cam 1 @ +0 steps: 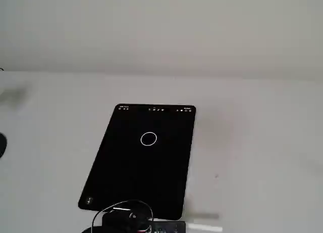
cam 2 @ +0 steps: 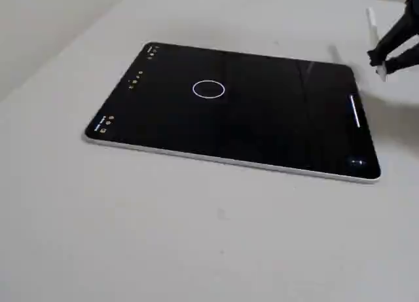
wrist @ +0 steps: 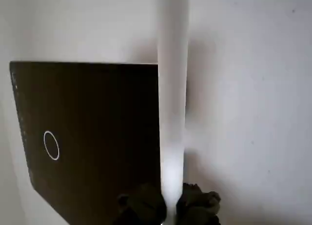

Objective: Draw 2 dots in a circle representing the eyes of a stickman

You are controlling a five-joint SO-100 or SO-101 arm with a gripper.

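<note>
Black tablet lies flat on a pale grey table, screen up and dark. 1 thin white circle is drawn on the screen; in a fixed view it sits in the far half of the screen, slightly right of the screen's centre line. In the other fixed view the circle sits left of the screen's centre, nearer the far long edge than the near one. Inside of the ring reads plain black in all 3 views; no dots can be made out within it.

Small white icons run along the tablet's left short edge in that fixed view.

End effector: in the wrist view the 2 dark fingers are closed against a white stylus, 1 on each side of it. The stylus runs from the fingers up across the picture, overlapping the tablet's right edge. The circle lies well to the left of it in that view.

In a fixed view the end effector is at the far right, off the tablet's right edge, well apart from the circle. Whether the stylus tip touches anything cannot be told.
</note>
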